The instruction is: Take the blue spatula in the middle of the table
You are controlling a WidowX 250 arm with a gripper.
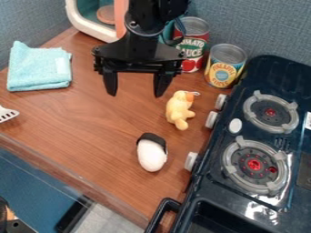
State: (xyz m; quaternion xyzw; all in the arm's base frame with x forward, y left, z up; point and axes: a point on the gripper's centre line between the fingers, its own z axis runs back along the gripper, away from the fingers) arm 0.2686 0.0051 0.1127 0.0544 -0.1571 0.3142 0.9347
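High over the back middle of the wooden table point(91, 123), the black gripper point(137, 90) hangs open, its two fingers wide apart and nothing between them. A white slotted head of a utensil point(7, 114), perhaps a spatula, juts in at the left edge, below and left of the gripper; its handle is outside the view, so I cannot tell the handle's colour.
A light blue cloth point(37, 68) lies at the back left. Two cans point(193, 43) point(226, 65) stand at the back right. A yellow plush toy point(180, 110) and a white egg-shaped thing with a black band point(151, 154) lie near the dark stove point(209, 200).
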